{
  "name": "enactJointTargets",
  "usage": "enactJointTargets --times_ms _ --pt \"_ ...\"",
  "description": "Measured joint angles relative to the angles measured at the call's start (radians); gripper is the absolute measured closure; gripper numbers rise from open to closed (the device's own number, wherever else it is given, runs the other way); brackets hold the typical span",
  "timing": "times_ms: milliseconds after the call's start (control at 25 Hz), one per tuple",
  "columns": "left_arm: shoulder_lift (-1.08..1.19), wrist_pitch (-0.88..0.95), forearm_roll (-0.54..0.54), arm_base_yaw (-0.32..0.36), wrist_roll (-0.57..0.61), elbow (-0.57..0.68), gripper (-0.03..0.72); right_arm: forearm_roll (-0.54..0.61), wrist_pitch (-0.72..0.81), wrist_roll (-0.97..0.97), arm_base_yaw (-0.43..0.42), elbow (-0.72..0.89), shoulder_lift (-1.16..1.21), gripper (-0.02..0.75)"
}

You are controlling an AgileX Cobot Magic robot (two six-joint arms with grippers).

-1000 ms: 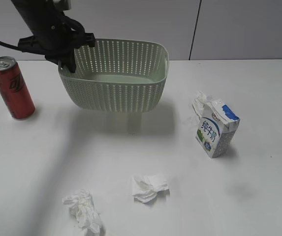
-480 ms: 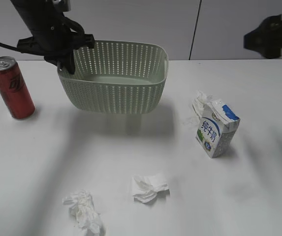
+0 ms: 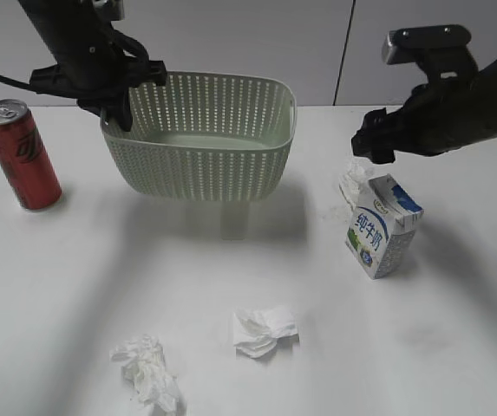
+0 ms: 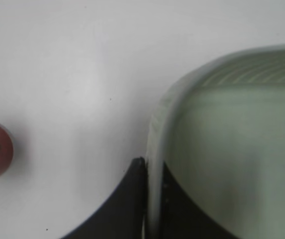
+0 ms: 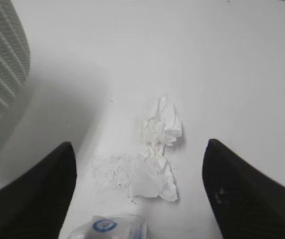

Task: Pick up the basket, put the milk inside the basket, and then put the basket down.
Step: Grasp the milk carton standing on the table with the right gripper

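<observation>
Exterior view: milk (image 3: 382, 227), light, crushable carton, right of basket (image 3: 203, 134); grip flat sides. Right pincer (image 5: 137, 191) spread above; left pincer (image 4: 149, 199) pinching basket rim.

There is one green basket (image 3: 205, 139). There is one milk carton (image 3: 382, 227), white with a blue top. There is one red soda can (image 3: 19, 154). There are three crumpled white tissues: one (image 3: 352, 184) just behind the milk, one (image 3: 264, 331) near the front middle of the bench (image 3: 456, 347), and one (image 3: 148, 373) at the front left. There are two robot arms.
</observation>
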Motion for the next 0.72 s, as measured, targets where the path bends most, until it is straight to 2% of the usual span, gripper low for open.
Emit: enactJointTargets --times_ms 160,200,240,280,320,360,400,480,560,720 --pt "0.000 0.000 0.003 0.000 0.000 0.000 0.685 0.006 -0.066 0.000 0.000 -0.002 0.083 0.150" --pt "0.000 0.000 0.005 0.000 0.000 0.000 0.685 0.008 -0.081 0.000 0.000 -0.002 0.100 0.178" --pt "0.000 0.000 0.005 0.000 0.000 0.000 0.685 0.010 -0.101 0.000 0.000 -0.002 0.113 0.232" --pt "0.000 0.000 0.006 0.000 0.000 0.000 0.685 0.015 -0.121 0.000 0.000 -0.002 0.122 0.319" --pt "0.000 0.000 0.007 0.000 0.000 0.000 0.685 0.020 -0.121 0.000 0.000 -0.003 0.128 0.415" --pt "0.000 0.000 0.007 0.000 0.000 0.000 0.685 0.023 -0.132 0.000 0.000 -0.003 0.133 0.543" --pt "0.000 0.000 0.007 0.000 0.000 0.000 0.685 0.025 -0.138 0.000 0.000 -0.003 0.137 0.631" --pt "0.000 -0.001 0.007 0.000 0.000 0.000 0.685 0.026 -0.141 0.000 0.000 -0.004 0.144 0.710" --pt "0.000 -0.002 0.007 0.000 0.000 0.000 0.685 0.027 -0.143 0.000 0.000 -0.004 0.144 0.743" --pt "0.000 -0.003 0.008 0.000 0.000 0.000 0.685 0.028 -0.144 0.000 0.000 -0.005 0.144 0.743"
